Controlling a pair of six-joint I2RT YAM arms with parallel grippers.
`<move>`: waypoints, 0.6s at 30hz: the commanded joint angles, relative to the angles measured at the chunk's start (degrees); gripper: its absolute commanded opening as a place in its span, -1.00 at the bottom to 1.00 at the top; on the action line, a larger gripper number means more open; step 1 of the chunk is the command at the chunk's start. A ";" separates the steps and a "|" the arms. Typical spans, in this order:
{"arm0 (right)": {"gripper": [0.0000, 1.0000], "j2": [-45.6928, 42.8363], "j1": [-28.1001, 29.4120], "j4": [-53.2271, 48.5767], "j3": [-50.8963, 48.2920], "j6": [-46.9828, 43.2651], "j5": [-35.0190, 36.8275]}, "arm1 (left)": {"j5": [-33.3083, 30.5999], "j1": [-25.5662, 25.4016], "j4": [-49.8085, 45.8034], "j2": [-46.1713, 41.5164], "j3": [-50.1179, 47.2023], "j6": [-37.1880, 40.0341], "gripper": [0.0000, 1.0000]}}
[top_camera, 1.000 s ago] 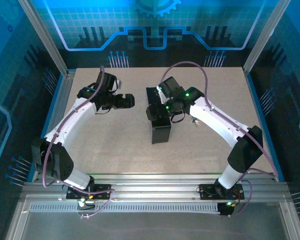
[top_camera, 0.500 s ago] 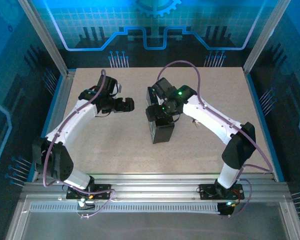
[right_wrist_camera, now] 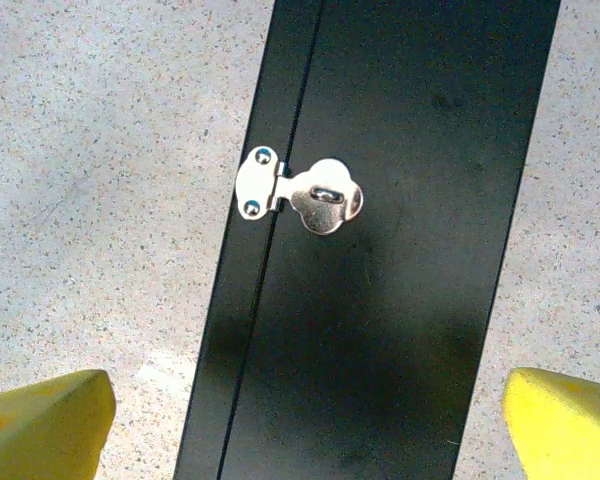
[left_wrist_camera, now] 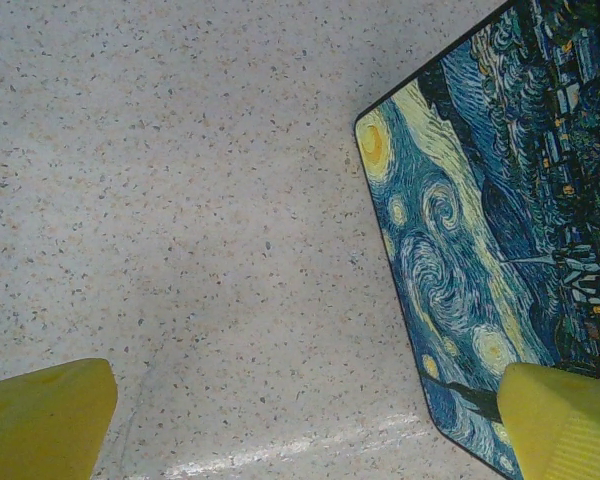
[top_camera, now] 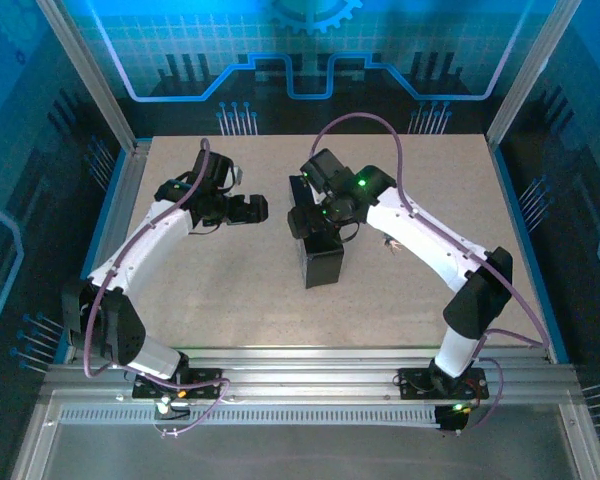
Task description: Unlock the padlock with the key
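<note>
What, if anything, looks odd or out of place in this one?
The silver hasp on the black box is folded shut over its staple, but the staple is bare: nothing hangs through it, which is odd for an unlocking job. Nothing else looks spilled or damaged.

The speckled beige table (top_camera: 230,295) carries a dark box (top_camera: 320,262) at the centre of the top view, resting directly on the surface. In the left wrist view the box's swirling blue-and-yellow painted side (left_wrist_camera: 500,250) takes up the right of the frame. In the right wrist view its black face runs down the middle, with a small silvery hasp (right_wrist_camera: 300,195) across the lid seam. Just right of the box in the top view lies the key (top_camera: 388,242), a tiny pale glint too small to make out.
</note>
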 commanded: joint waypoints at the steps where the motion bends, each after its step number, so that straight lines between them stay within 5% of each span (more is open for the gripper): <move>1: 1.00 1.48 0.98 -2.55 1.36 -0.19 1.14 | 0.65 0.50 0.16 -1.40 0.13 1.17 0.98; 18: 1.00 5.15 0.93 -0.64 -3.00 1.58 -0.88 | 0.22 0.50 -0.14 -2.85 -1.41 1.35 0.98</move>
